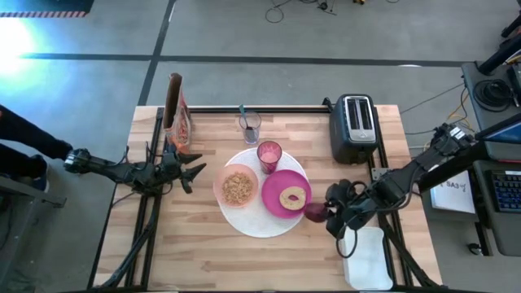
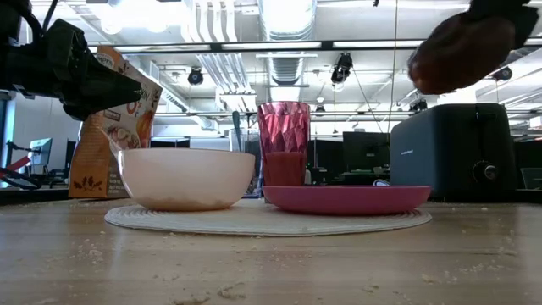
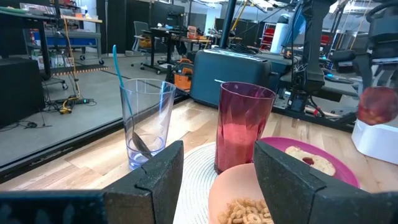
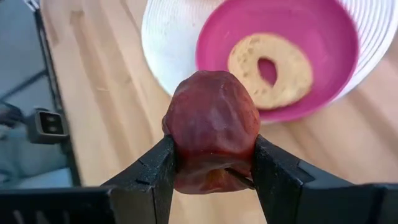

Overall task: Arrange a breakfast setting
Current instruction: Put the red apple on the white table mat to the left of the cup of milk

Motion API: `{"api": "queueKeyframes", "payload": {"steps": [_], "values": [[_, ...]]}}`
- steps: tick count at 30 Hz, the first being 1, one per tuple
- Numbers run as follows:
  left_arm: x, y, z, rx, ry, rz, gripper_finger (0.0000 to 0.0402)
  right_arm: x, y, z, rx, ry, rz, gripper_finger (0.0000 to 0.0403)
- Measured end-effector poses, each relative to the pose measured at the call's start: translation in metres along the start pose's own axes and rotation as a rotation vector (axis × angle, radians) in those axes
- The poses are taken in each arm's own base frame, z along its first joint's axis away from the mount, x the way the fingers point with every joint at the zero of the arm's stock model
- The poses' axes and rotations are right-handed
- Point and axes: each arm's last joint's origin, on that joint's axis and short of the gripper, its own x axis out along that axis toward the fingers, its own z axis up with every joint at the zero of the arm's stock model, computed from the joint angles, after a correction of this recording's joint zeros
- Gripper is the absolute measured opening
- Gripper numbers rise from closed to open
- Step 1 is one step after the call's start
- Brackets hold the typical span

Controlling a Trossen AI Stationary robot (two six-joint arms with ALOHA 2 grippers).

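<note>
Fruit (image 4: pixel 211 127), small and red, sat clamped in the right hand (image 4: pixel 214 165) just beside the magenta plate (image 1: pixel 275 205), wanting a gentle lowering clear of the bagel (image 1: pixel 293 197), while the left hand (image 1: pixel 189 172) waited, fingers parted.

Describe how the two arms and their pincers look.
Both arms are dark, jointed, with thin cables along them. The left pincer ends in two black pointed fingers. The right pincer has two matte black, blocky, angular fingers. No markings are visible.
</note>
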Motion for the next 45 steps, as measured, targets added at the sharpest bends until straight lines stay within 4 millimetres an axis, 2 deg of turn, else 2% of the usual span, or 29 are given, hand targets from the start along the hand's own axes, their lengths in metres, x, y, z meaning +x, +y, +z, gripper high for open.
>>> {"api": "queueKeyframes", "payload": {"steps": [5,9,16,20,31,35,39,45], "values": [[0.000,0.000,0.000,0.000,0.000,0.000,0.0178,0.002,-0.001,0.010,-0.071,-0.117,-0.030,0.0161],[0.000,0.000,0.000,0.000,0.000,0.000,0.0178,0.004,0.006,0.023,-0.149,-0.234,0.016,0.0163],[0.000,0.000,0.000,0.000,0.000,0.000,0.0178,0.012,0.030,0.036,-0.485,-0.377,0.137,0.0165],[0.000,0.000,0.000,0.000,0.000,0.000,0.0178,0.015,0.034,0.036,-0.603,-0.388,0.146,0.0165],[0.000,0.000,0.000,-0.005,-0.001,0.000,0.0178,0.019,0.034,0.035,-0.602,-0.375,0.139,0.0166],[0.000,0.000,0.000,-0.040,-0.005,0.013,0.0178,0.019,0.034,0.035,-0.596,-0.375,0.139,0.0166],[0.000,0.003,0.001,-0.096,-0.026,0.103,0.0178,0.019,0.034,0.035,-0.573,-0.375,0.145,0.0166],[0.000,0.003,0.001,-0.140,-0.028,0.103,0.0178,0.019,0.035,0.035,-0.541,-0.374,0.151,0.0166]]}}
